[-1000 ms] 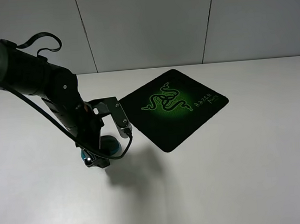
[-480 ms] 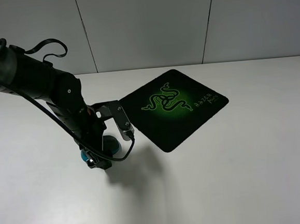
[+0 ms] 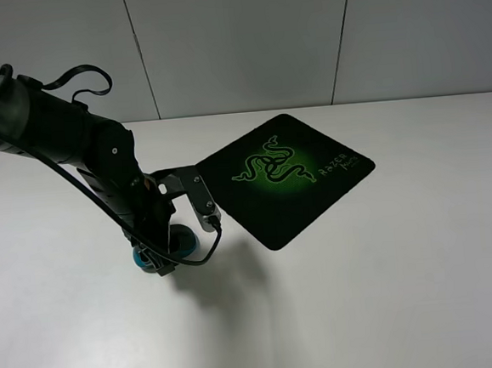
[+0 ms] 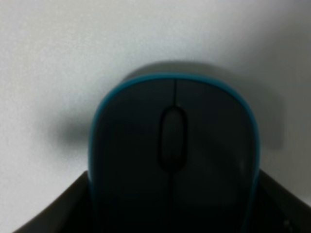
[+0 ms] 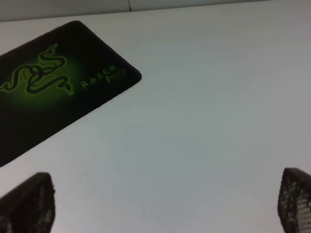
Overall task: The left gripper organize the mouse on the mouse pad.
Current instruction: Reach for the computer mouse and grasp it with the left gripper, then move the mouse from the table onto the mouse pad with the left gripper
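White counter (image 3: 391,292), grey wall (image 3: 235,40): left end effector (image 3: 160,261) over mouse (image 4: 173,150) beside pad (image 3: 284,177), grip unclear; right end effector (image 5: 162,201) spread, empty.

The left hand (image 3: 159,252) hangs low at the left on a steeply bent arm (image 3: 80,137), pointing down — grip hidden; the right hand (image 5: 160,206) hovers — fingers (image 5: 29,204) wide apart.

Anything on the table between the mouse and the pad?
Nothing: the high view shows bare table between mouse and pad; only a grey block hangs over it.
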`<state>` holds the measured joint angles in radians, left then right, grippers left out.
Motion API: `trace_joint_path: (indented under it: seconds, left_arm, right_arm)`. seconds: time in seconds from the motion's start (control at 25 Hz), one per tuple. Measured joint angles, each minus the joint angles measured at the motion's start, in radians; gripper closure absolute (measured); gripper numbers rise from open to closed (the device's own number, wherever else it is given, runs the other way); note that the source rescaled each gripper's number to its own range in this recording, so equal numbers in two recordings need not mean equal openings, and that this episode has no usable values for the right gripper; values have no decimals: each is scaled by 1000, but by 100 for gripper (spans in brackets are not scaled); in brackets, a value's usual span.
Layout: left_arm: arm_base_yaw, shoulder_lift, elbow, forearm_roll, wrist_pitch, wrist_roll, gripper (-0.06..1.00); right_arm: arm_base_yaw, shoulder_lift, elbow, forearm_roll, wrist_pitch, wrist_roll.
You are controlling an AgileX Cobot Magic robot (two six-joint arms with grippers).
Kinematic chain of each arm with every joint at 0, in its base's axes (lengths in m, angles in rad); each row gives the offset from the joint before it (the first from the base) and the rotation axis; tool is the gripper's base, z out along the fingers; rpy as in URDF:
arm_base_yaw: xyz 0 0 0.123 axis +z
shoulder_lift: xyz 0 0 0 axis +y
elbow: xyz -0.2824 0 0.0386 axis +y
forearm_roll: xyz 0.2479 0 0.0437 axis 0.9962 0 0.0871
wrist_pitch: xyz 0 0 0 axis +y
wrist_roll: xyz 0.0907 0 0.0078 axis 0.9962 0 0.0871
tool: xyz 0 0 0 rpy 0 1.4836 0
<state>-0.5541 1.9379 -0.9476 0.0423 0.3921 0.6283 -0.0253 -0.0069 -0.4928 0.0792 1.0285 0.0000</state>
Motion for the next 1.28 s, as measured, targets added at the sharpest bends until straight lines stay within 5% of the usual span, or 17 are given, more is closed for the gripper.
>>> trace_joint_path:
  seconds: [0.6,1.0,1.28]
  left_arm:
    - [0,-12,0,2,-3,2,94]
    - [0,-171,-10,5,161,-26,94]
    - [0,-179,-186,6,324,-120,94]
  right_arm:
    - [0,0,0,0,0,0]
    - [0,0,0,0,0,0]
    - [0,0,0,1,0,0]
